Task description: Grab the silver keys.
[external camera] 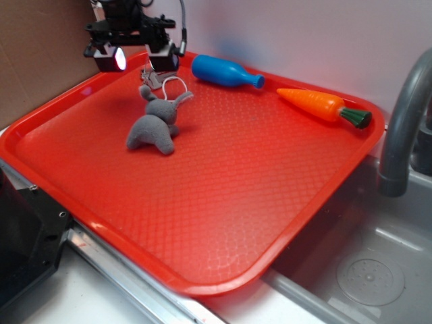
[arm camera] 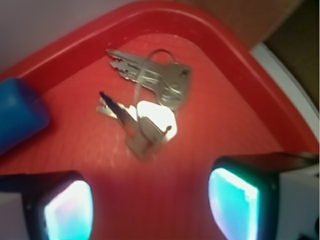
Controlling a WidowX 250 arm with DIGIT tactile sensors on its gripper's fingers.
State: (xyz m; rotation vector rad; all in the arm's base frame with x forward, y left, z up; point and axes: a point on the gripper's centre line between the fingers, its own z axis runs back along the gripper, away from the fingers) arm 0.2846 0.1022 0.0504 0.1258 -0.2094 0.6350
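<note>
The silver keys (arm camera: 150, 100) lie flat on the red tray (arm camera: 235, 65), a small bunch on a ring tucked into its far left corner. In the exterior view the silver keys (external camera: 152, 79) sit just behind the grey plush rabbit (external camera: 156, 125). My gripper (external camera: 159, 65) hangs directly over them. In the wrist view my gripper (arm camera: 150, 207) is open, its two glowing pads (arm camera: 232, 202) spread wide with bare tray between them. The keys lie ahead of the fingertips, apart from them.
A blue bottle (external camera: 223, 71) lies right of the keys by the tray's (external camera: 270, 202) back rim, and shows as the blue bottle (arm camera: 20, 115) in the wrist view. An orange toy carrot (external camera: 317, 104) lies at the back right. A grey faucet (external camera: 405, 121) and sink (external camera: 378, 270) stand right of the tray.
</note>
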